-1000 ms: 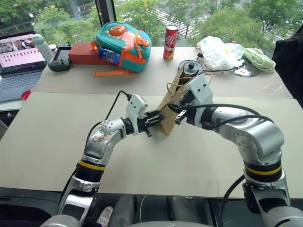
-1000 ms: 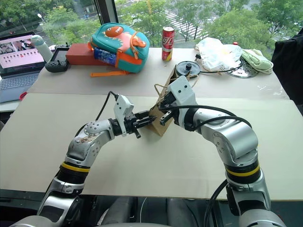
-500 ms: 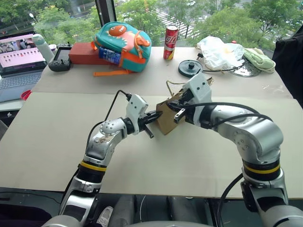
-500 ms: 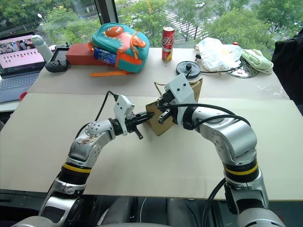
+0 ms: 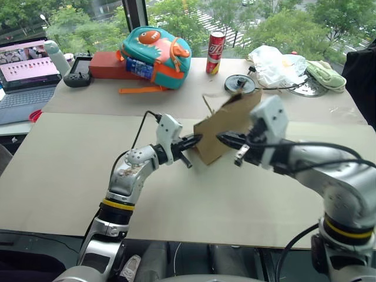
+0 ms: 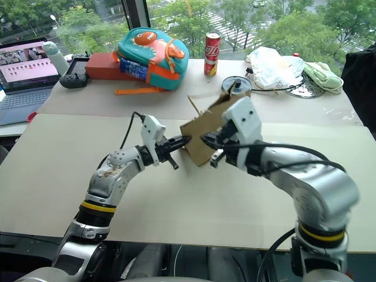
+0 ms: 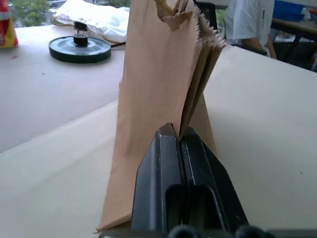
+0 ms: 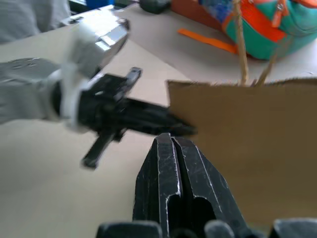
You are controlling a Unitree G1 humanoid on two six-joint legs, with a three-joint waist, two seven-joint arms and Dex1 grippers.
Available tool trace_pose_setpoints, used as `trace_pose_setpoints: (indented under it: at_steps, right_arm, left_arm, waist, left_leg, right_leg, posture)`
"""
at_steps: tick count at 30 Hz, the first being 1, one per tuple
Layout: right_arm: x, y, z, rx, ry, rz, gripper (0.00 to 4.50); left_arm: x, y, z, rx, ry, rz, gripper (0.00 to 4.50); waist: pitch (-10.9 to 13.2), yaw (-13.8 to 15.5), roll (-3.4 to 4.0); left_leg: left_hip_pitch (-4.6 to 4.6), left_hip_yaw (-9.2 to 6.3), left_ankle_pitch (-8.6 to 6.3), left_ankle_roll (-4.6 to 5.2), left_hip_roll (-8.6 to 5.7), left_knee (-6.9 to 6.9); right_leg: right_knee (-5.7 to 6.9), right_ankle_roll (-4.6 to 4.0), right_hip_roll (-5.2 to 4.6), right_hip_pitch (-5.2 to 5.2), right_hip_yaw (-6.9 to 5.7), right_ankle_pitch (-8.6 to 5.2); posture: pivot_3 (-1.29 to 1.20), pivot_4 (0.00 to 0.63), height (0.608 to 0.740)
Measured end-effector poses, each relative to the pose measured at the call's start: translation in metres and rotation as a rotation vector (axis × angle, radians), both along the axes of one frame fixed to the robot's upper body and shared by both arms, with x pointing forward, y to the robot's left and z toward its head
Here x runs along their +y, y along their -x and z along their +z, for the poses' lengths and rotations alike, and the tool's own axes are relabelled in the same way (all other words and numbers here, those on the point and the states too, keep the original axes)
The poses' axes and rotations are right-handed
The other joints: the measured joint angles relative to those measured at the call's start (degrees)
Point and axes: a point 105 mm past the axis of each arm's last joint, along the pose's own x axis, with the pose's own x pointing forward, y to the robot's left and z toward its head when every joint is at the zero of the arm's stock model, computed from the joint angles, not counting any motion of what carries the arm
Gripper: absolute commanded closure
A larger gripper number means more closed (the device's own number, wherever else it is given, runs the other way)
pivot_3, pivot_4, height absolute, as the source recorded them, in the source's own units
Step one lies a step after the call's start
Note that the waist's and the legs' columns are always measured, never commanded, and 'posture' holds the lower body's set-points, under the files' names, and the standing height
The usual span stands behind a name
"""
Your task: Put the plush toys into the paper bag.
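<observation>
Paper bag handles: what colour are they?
Tan, like the brown bag; handles show best in the right wrist view.

Right arm (image 5: 329, 167) motion-blurred; bag (image 5: 226, 126) inside hidden, contents can't tell. Laptop (image 5: 26, 73) cut by picture edge, screen too small to read.

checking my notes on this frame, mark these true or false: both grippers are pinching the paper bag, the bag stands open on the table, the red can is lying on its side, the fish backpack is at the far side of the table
1. Both grippers pinch the paper bag: true. The left gripper and right gripper are each shut on its edge.
2. The bag stands open on the table: false. It is still folded flat and held up, tilted, between the arms.
3. The red can lies on its side: false. It stands upright.
4. The fish backpack is at the table's far side: true.
</observation>
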Motion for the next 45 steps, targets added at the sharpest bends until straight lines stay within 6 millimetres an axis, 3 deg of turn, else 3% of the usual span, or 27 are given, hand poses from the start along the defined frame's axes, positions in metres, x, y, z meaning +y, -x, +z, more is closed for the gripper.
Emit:
trace_pose_setpoints:
  at_steps: [4, 8, 12, 17, 20, 26, 33, 45]
  right_arm:
    - [-0.021, 0.01, 0.005, -0.006, 0.01, -0.026, 4.5]
    - [-0.053, -0.012, 0.007, -0.011, 0.024, -0.226, 4.5]
    - [-0.087, -0.028, -0.006, 0.032, 0.063, -0.424, 4.5]
    - [-0.104, -0.025, -0.016, 0.064, 0.104, -0.482, 4.5]
    - [-0.106, -0.02, -0.014, 0.051, 0.099, -0.453, 4.5]
    - [-0.091, 0.001, -0.007, 0.026, 0.078, -0.239, 4.5]
    - [-0.08, 0.02, 0.007, 0.007, 0.061, -0.005, 4.5]
    - [-0.062, 0.03, 0.023, -0.016, 0.043, 0.213, 4.5]
  left_arm:
    - [0.007, 0.001, 0.012, -0.02, 0.022, -0.032, 4.46]
    - [0.014, 0.012, 0.02, -0.035, 0.009, -0.13, 4.46]
    - [0.039, 0.031, 0.041, -0.097, -0.063, -0.236, 4.46]
    - [0.072, 0.05, 0.044, -0.088, -0.178, -0.292, 4.46]
    - [0.08, 0.064, 0.039, -0.066, -0.212, -0.339, 4.46]
    - [0.091, 0.093, 0.018, 0.021, -0.259, -0.439, 4.46]
    - [0.098, 0.11, 0.002, 0.037, -0.303, -0.53, 4.46]
    - [0.108, 0.109, -0.011, 0.005, -0.37, -0.555, 4.46]
  waist:
    - [0.0, -0.34, -0.01]
    - [0.02, -0.78, -0.02]
    - [0.01, -0.76, -0.02]
    - [0.02, -0.64, -0.02]
    - [0.02, -0.58, -0.02]
    - [0.03, -0.59, -0.02]
    - [0.04, -0.61, -0.04]
    - [0.04, -0.48, -0.05]
  left_leg:
    - [0.17, 0.1, 0.0, 0.0, 0.0, 0.0]
    - [0.25, 0.13, 0.01, -0.01, 0.06, 0.0]
    - [0.22, 0.16, 0.01, -0.01, 0.07, -0.08]
    - [0.15, 0.16, -0.01, 0.01, 0.06, -0.08]
    - [0.16, 0.17, -0.01, 0.01, 0.07, -0.07]
    - [0.18, 0.2, -0.01, 0.01, 0.12, -0.07]
    - [0.26, 0.26, -0.01, 0.01, 0.15, -0.06]
    - [0.25, 0.26, -0.01, 0.01, 0.15, -0.06]
  right_leg:
    - [0.06, 0.01, 0.0, 0.06, 0.07, -0.01]
    - [0.11, 0.23, 0.08, 0.06, 0.1, -0.14]
    - [0.09, 0.16, 0.09, 0.01, 0.13, -0.11]
    - [-0.03, 0.14, 0.05, 0.02, 0.12, -0.11]
    - [-0.04, 0.2, 0.03, 0.05, 0.12, -0.15]
    - [-0.05, 0.23, 0.04, 0.05, 0.11, -0.18]
    - [-0.05, 0.42, 0.04, 0.09, 0.14, -0.29]
    - [-0.05, 0.41, 0.04, 0.09, 0.14, -0.29]
  posture:
    - [0.0, 0.15, 0.739]
    - [0.0, 0.15, 0.739]
    - [0.0, 0.15, 0.739]
    - [0.0, 0.15, 0.739]
    - [0.0, 0.15, 0.739]
    - [0.0, 0.15, 0.739]
    - [0.0, 0.15, 0.739]
    - [0.0, 0.15, 0.739]
